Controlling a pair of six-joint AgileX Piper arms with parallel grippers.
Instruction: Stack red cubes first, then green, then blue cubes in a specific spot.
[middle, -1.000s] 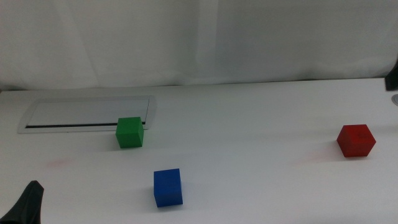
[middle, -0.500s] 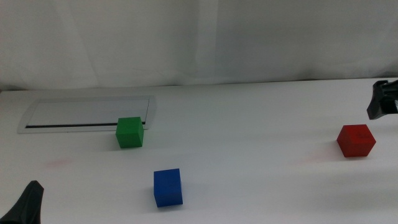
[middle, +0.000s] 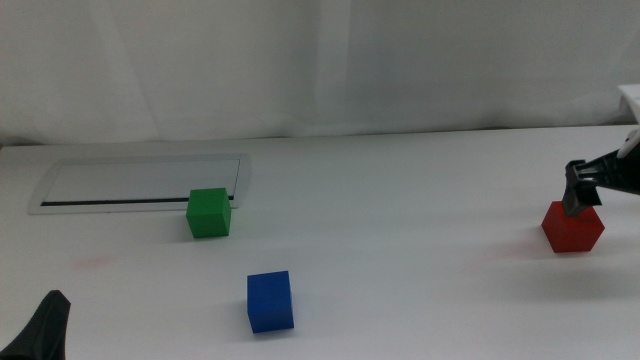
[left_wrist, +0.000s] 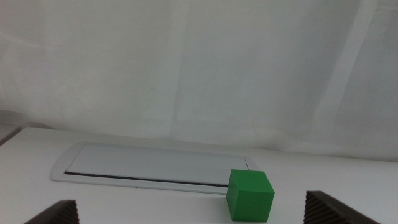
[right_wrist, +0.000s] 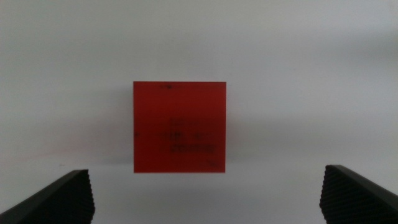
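The right gripper (right_wrist: 205, 186), jaws spread wide, hangs directly over the red cube (middle: 573, 226) near the right edge of the white table (middle: 400, 200) without touching it. The left gripper (left_wrist: 193, 214) (also spread) waits at the near left corner. The green cube (middle: 209, 212) sits against a flat grey panel (middle: 140, 182); the blue cube (middle: 270, 301) lies nearer, all 3 apart.

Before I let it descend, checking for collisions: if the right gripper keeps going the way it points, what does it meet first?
The red cube: it sits centred ahead of the open right gripper, apparently with nothing between.
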